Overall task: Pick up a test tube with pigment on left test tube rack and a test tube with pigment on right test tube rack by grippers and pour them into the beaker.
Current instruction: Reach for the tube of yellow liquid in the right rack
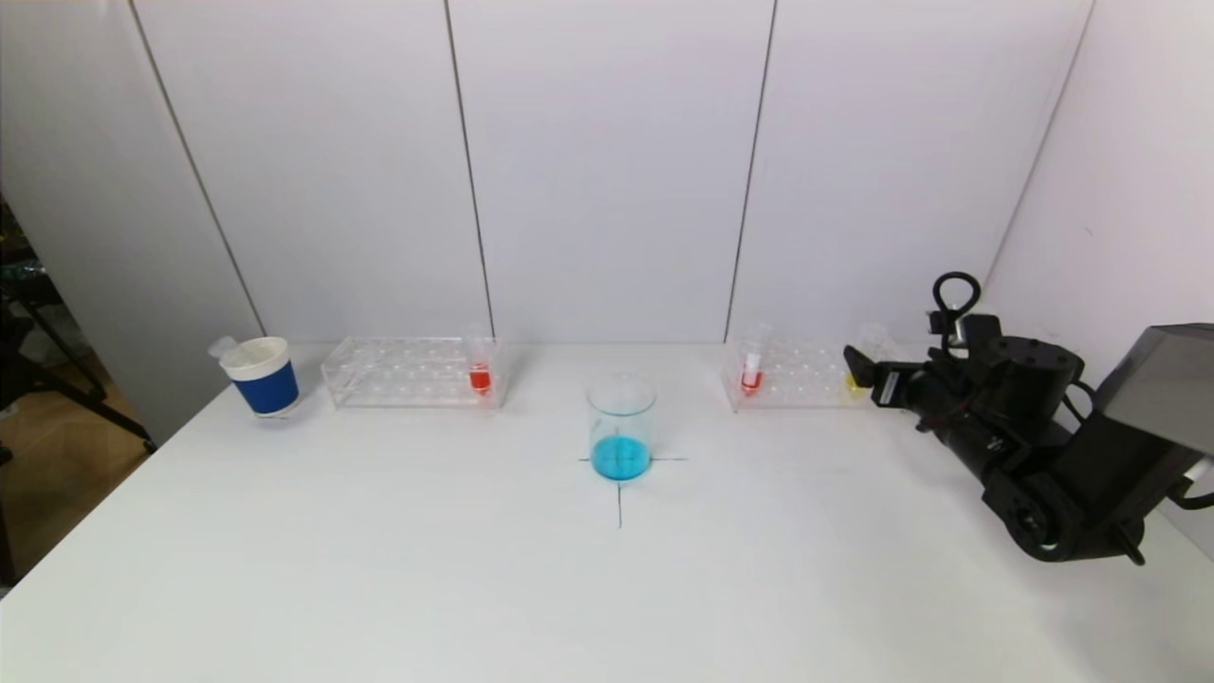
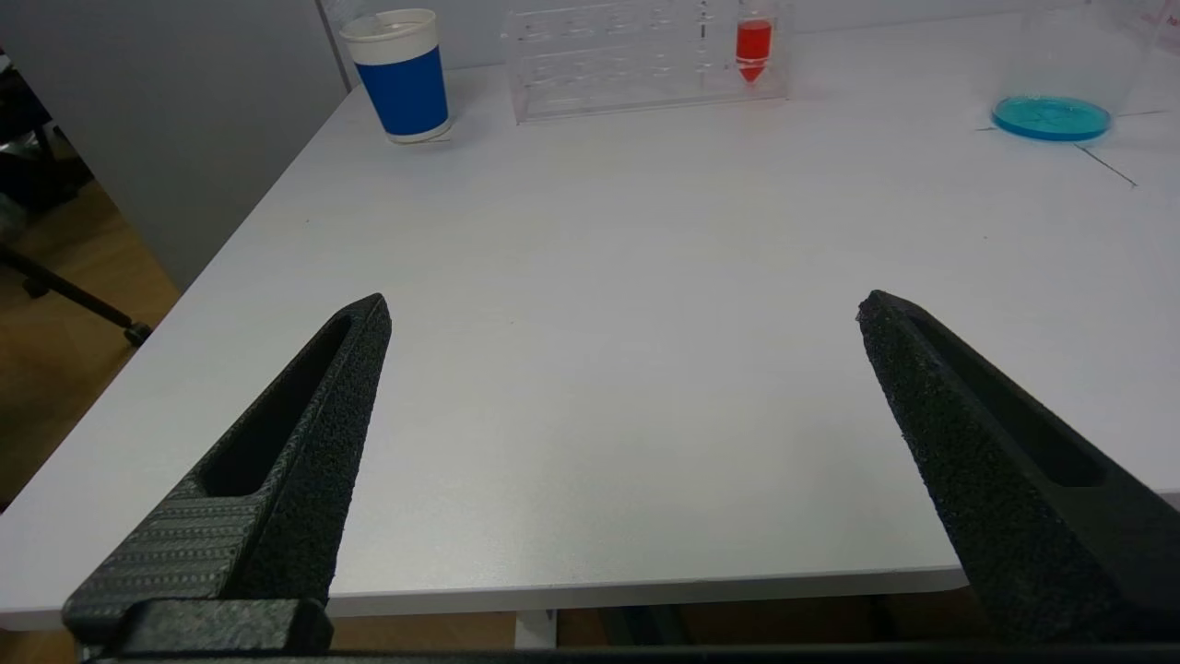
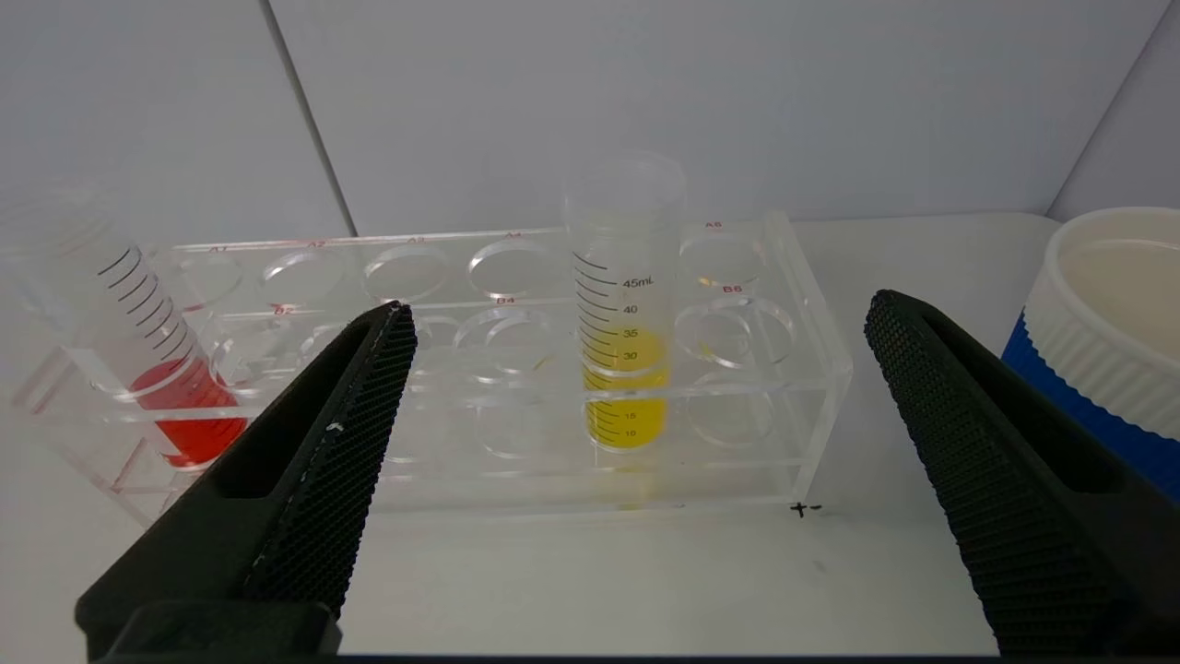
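My right gripper (image 3: pixel 636 314) stands fully spread and empty, level with the right test tube rack (image 3: pixel 793 406) and facing its near side. The yellow tube (image 3: pixel 625 369) sits upright in a front-row hole, centred between my jaws but not yet between them. A red tube (image 3: pixel 175 406) leans in the same rack toward its other end, near one of my fingers (image 3: pixel 359 415). A blue-and-white cup (image 3: pixel 1106 341) stands just beside the rack's end.

My left gripper (image 2: pixel 622 314) is likewise spread wide and empty, raised near the near table edge, well apart from the left test tube rack (image 1: pixel 398 372), where one red tube (image 1: pixel 480 375) stands at the end nearest the beaker (image 1: pixel 621 427). The beaker rests at the table's centre, holding blue liquid.

Risks from here, as I judge them:
- Advancing off-centre: a finger strikes the rack and shifts it.
- Clamping the clear wall too low: the rack lifts with the tube.
- Lifting at a tilt: the open tube spills.
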